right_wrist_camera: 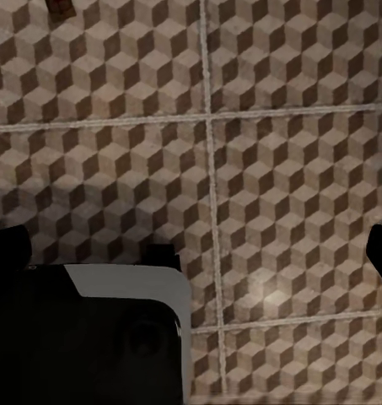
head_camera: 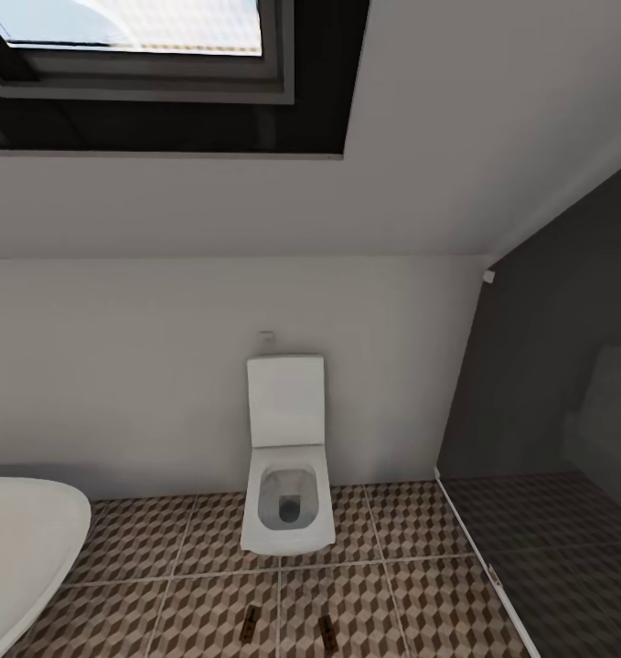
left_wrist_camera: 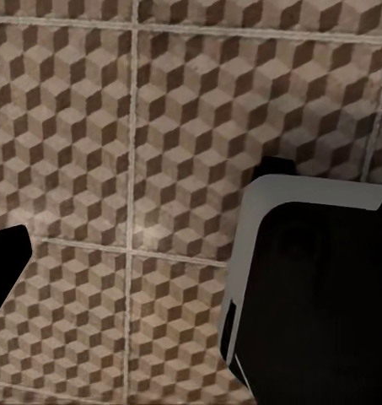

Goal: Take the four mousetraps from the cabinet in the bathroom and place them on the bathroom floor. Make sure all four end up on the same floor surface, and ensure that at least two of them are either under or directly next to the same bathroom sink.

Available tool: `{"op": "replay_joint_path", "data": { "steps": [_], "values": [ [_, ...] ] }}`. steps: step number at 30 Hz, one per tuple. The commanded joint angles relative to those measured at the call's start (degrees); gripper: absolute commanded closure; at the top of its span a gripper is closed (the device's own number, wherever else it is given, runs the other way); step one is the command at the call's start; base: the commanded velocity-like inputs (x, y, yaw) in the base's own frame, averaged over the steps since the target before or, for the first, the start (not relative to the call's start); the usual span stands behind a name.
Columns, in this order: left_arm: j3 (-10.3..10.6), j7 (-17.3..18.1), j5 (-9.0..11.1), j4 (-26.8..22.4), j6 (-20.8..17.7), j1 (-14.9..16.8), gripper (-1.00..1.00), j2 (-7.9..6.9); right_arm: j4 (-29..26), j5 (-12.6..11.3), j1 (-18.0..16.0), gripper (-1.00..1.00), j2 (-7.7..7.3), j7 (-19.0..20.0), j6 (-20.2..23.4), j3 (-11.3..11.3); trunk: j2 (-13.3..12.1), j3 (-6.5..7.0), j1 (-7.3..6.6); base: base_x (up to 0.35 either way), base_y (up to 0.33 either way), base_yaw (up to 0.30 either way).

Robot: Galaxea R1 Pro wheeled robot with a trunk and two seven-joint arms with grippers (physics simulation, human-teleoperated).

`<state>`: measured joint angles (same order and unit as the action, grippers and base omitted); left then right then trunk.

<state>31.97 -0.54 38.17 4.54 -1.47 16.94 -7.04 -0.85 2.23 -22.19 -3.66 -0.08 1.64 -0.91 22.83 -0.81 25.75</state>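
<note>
Head view: white toilet (head_camera: 285, 457) against the back wall, lid up. Two mousetraps on the floor (head_camera: 420, 585) in front of it, one (head_camera: 251, 623) just left of the other (head_camera: 326, 627), apart. Bathtub (head_camera: 22, 539) edge well left of the toilet; dark glass shower screen (head_camera: 566, 557) to its right. Wrist views: patterned tiles, dark fingertip corners at the edges; can't tell either gripper's spread. A trap's corner (right_wrist_camera: 59, 7) at the right wrist frame's edge.
</note>
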Motion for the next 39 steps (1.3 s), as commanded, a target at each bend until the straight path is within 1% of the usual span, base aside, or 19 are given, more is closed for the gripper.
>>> {"op": "replay_joint_path", "data": {
  "steps": [1,3,5,6,9,10,14,16,20,30,39],
  "values": [
    [0.5,-0.1,0.4,0.0,-0.5,-0.3,-1.0,-0.18,-0.1,0.2,0.3,-1.0,-0.21,0.0,0.7,-0.1,0.1,-0.08,0.03,0.0,0.0,0.0],
    [0.5,-0.1,0.4,0.0,-1.3,-1.7,-1.0,-0.69,0.0,0.2,1.4,-1.0,-0.83,0.0,2.7,-0.1,0.1,-0.08,0.03,0.0,0.0,0.0],
    [0.4,-0.2,0.4,0.0,-1.4,-2.2,-1.0,-0.87,0.0,0.2,1.7,-1.0,-1.21,0.1,3.5,-0.1,0.1,-0.08,0.03,0.0,0.0,0.0],
    [0.4,-0.5,0.4,0.0,-1.6,-2.5,-1.0,-1.19,0.0,0.2,2.1,-1.0,-1.66,0.1,4.1,-0.1,0.1,-0.08,0.03,0.0,0.0,0.0],
    [0.4,-1.5,0.4,0.0,-1.6,-2.8,-1.0,-1.94,0.0,0.2,2.8,-1.0,-2.18,0.1,4.6,-0.1,0.1,-0.08,0.03,0.0,0.0,0.0],
    [0.4,-2.4,0.5,0.0,-1.6,-2.9,-1.0,-2.43,0.0,0.2,3.1,-1.0,-2.39,0.1,4.8,-0.1,0.1,-0.08,0.03,0.0,0.0,0.0],
    [0.3,-4.1,0.5,-0.1,-1.4,-3.1,-1.0,-3.05,0.0,0.2,3.6,-1.0,-2.64,0.1,5.0,-0.1,0.1,-0.08,0.03,0.0,0.0,0.0],
    [0.3,-4.3,0.5,-0.1,-1.4,-3.1,-1.0,-3.01,-0.1,0.2,3.7,-1.0,-2.65,0.1,5.1,-0.1,0.1,-0.08,0.03,0.0,0.0,0.0],
    [0.2,-4.6,0.5,-0.1,-1.3,-3.2,-1.0,-2.23,-0.1,0.1,3.8,-1.0,-2.51,0.2,5.1,-0.1,0.1,-0.08,0.03,0.0,0.0,0.0],
    [0.2,-4.6,0.4,-0.2,-1.2,-3.2,-1.0,-1.13,-0.2,0.2,3.8,-1.0,-2.27,0.2,5.0,-0.1,0.1,-0.08,0.03,0.0,0.0,0.0],
    [0.2,-4.5,0.4,-0.3,-1.2,-3.2,-1.0,-0.98,-0.3,0.2,3.8,-1.0,-2.36,0.2,4.5,-0.1,0.1,-0.08,0.03,0.0,0.0,0.0]
  ]
}}
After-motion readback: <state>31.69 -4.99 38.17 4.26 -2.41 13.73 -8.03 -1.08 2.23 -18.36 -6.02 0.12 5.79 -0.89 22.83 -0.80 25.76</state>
